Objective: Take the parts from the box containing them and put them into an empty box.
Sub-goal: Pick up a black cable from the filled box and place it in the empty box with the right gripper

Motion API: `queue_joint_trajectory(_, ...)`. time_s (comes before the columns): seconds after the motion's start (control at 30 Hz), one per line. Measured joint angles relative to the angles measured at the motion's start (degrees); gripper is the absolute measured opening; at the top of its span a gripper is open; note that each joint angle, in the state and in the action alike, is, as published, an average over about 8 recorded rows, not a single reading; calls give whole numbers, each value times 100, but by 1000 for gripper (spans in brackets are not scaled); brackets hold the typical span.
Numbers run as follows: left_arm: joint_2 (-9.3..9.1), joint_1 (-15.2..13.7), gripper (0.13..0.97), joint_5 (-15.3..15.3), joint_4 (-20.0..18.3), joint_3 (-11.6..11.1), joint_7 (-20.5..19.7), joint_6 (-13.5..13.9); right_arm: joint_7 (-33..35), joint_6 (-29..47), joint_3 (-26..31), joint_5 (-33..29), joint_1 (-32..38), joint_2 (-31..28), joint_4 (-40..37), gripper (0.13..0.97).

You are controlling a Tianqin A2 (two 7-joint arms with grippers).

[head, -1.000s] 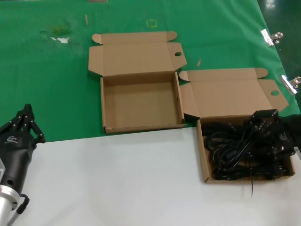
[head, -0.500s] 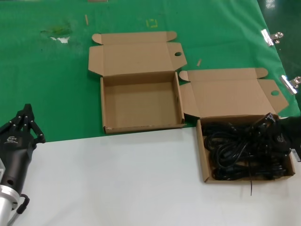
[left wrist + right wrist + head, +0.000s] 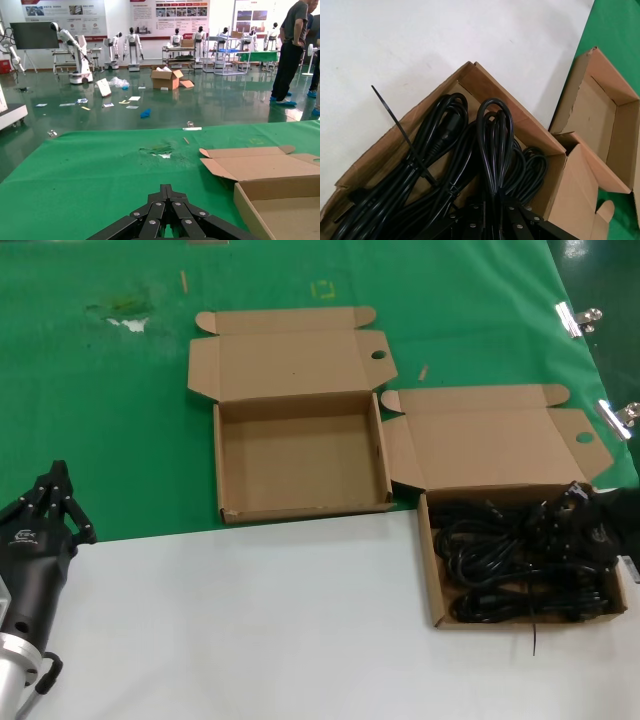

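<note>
The jaws of the right gripper are seen closed around the looped end of one coiled power cord in the right wrist view, with the loop standing up between the fingers. In the head view that gripper is down among the cords at the right side of the full box; its outline merges with the black cables there, so the contact itself is hard to confirm from above. The remaining power cords lie tangled in this box, filling most of its floor, and a thin black cable tie sticks out over the box wall. The full box rests on the white part of the table, with its lid flap folded open onto the green cloth. Just beside it, toward the left, the empty box sits on the green cloth with its lid likewise folded back. The left gripper is parked well apart at the table's left edge, at the border of cloth and white surface; its fingers are seen drawn together to a point.
</note>
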State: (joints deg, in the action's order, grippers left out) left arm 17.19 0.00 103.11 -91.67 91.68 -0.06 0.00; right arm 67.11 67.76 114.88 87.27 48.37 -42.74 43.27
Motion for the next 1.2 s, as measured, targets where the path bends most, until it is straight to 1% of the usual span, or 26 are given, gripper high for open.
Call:
queue_joint_trajectory(0.13, 0, 0, 140, 0, 0, 0, 0, 0, -249, 26, 0, -11, -50, -83, 170, 177)
queue_joint_trajectory(0.3, 0, 0, 140, 0, 0, 0, 0, 0, -780, 59, -1, -50, -109, -236, 529, 173)
queue_joint_trajectory(0.57, 0, 0, 140, 0, 0, 0, 0, 0, -1966, 138, -8, -139, -162, -510, 1292, 173)
queue_joint_trajectory(0.73, 0, 0, 140, 0, 0, 0, 0, 0, -2764, 241, -4, -159, -117, -586, 1655, 173)
queue_joint_trajectory(0.93, 0, 0, 140, 0, 0, 0, 0, 0, -3426, 290, 49, -221, 2, -512, 1884, 173)
queue_joint_trajectory(1.2, 0, 0, 140, 0, 0, 0, 0, 0, -3725, 198, 219, -395, 284, -147, 1933, 173)
